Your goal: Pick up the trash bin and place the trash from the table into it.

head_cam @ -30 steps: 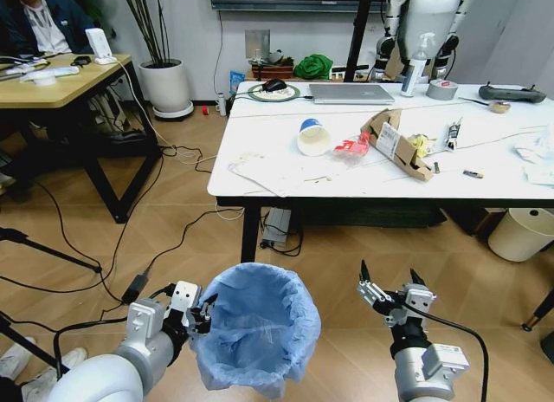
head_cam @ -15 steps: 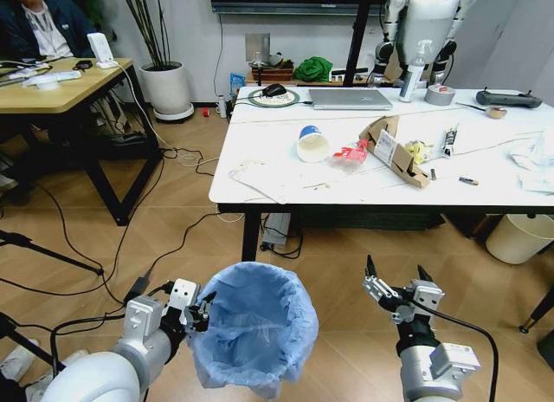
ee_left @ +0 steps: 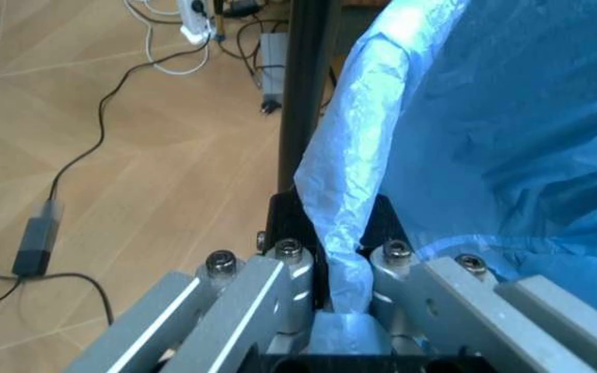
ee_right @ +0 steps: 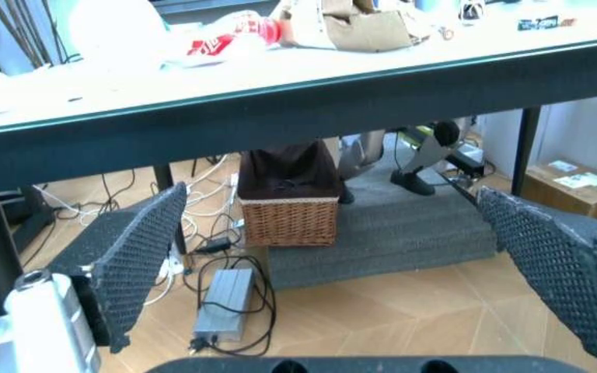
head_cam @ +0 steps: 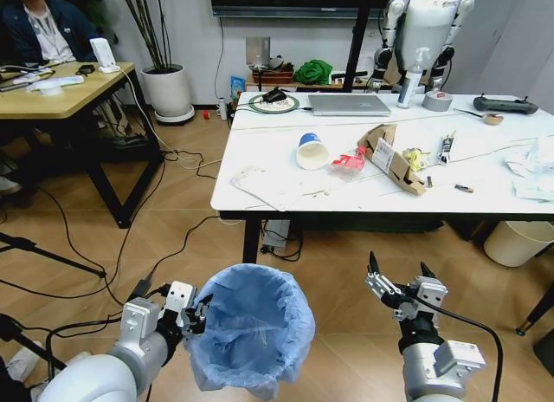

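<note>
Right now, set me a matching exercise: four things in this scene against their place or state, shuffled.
Things:
1. trash bin
2. right gripper
3. paper cup
4. cardboard piece

Places or states:
A. lying on its side on the table
B. open, holding nothing
C. rim pinched by the left gripper
D. on the table, right of the crushed bottle

Pairs: 1-C, 2-B, 3-A, 4-D

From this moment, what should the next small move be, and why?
Probably roll closer to the table. The left claw is shut on the trash bin rim, and the right claw is open and empty, but the paper cup and the other trash lie beyond its reach.
</note>
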Tool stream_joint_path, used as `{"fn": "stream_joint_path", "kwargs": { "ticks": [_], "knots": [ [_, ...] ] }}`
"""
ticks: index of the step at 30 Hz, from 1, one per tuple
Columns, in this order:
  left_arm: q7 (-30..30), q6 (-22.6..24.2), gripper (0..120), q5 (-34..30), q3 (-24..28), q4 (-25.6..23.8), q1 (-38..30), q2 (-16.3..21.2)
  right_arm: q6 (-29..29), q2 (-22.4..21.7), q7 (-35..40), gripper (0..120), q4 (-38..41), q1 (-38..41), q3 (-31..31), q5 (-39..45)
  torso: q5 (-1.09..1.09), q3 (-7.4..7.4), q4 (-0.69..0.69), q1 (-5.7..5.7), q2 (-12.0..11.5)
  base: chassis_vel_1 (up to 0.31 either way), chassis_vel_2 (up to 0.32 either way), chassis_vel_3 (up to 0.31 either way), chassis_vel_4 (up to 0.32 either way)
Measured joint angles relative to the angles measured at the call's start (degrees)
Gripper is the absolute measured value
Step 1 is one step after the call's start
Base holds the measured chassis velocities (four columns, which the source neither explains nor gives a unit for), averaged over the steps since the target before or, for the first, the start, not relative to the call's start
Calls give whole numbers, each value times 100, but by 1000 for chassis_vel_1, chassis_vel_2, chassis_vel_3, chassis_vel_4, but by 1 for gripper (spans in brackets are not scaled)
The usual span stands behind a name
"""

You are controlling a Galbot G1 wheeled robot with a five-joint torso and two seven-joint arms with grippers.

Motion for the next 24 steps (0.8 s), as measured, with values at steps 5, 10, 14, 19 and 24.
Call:
{"fn": "stream_joint_path", "kwargs": {
  "ticks": [5, 10, 14, 19, 24],
  "knots": [
    [24, 0, 2, -35, -64, 0, -26, -92, -4, 0, 6, 100, 13, -40, -9, 0, 0, 68, 0, 48, 115, 0, 0, 0, 0],
    [50, 0, 2, -55, -119, 0, 1, -82, -4, 0, 8, 100, 13, -32, -31, -3, 0, 138, 0, 94, 231, 0, 0, 0, 0],
    [53, 0, 2, -44, -74, 0, -12, -77, -8, 0, 8, 100, 25, -35, -44, -4, 0, 210, 0, 142, 352, 0, 0, 0, 0],
    [54, 0, 2, 20, -3, 0, -16, -112, -13, 0, 15, 100, 42, -37, -24, -1, 0, 282, 0, 189, 472, 0, 0, 0, 0],
    [64, 0, 2, 102, 79, 0, -9, -137, -16, 0, 24, 100, 77, -43, -7, 9, 0, 362, 0, 241, 602, 0, 0, 0, 0]
  ]
}}
